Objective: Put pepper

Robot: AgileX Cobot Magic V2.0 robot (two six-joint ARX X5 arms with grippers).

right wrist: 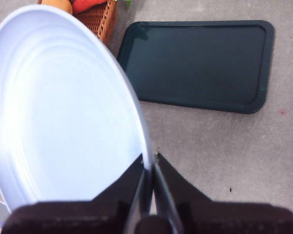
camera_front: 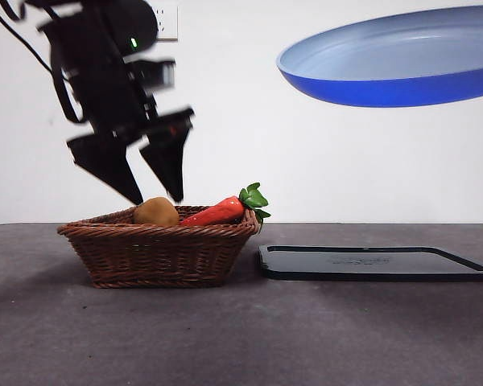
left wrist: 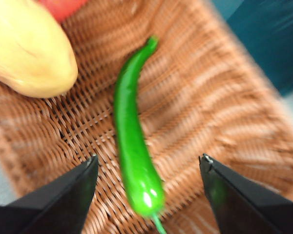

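The green pepper [left wrist: 133, 141] lies on the floor of the wicker basket [left wrist: 210, 112], seen in the left wrist view. My left gripper [left wrist: 149, 168] is open, one jaw on each side of the pepper, just above it. In the front view the left gripper [camera_front: 154, 197] hangs over the basket [camera_front: 157, 249]; the pepper is hidden there behind the basket wall. My right gripper [right wrist: 149, 163] is shut on the rim of a blue plate [right wrist: 63, 107], held high in the air at the right of the front view [camera_front: 394, 60].
A yellow-brown potato [camera_front: 156, 212] [left wrist: 29, 48] and a red-orange vegetable with green leaves [camera_front: 224, 210] lie in the basket. A dark flat tray [camera_front: 370, 262] [right wrist: 198, 63] lies on the table to the right of the basket.
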